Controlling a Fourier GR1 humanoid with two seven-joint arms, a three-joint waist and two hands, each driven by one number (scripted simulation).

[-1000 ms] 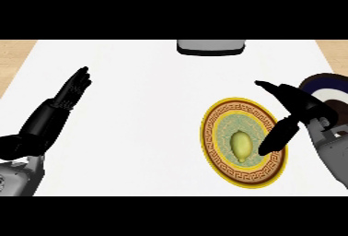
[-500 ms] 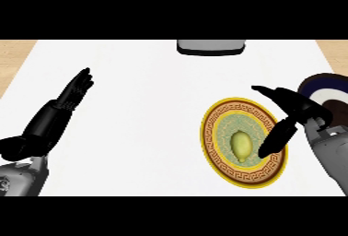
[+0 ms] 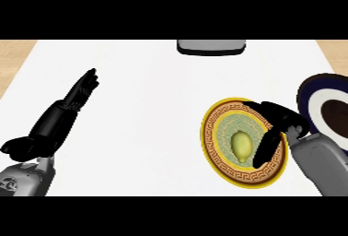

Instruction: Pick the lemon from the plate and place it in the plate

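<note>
- Lemon (image 3: 241, 144) lies in the middle of the yellow-rimmed patterned plate (image 3: 224, 171).
- Right hand (image 3: 274, 140) hangs over that plate's right rim, fingers and thumb apart, holding nothing.
- Dark blue plate (image 3: 312, 92) sits at the counter's right edge.
- Left hand (image 3: 65, 115) rests far left, fingers straight.

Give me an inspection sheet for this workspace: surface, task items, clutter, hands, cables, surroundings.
Surface: white counter.
Job's things: lemon lies mid yellow-rimmed plate; dark blue plate at the right edge, partly cut off.
Clutter: grey object at the far edge.
Hands: right hand open over the yellow-rimmed plate, fingers right of the lemon, not curled round it; left hand open, resting at left.
Cables: nothing seen.
Surroundings: wood-coloured strips beyond the far corners.
</note>
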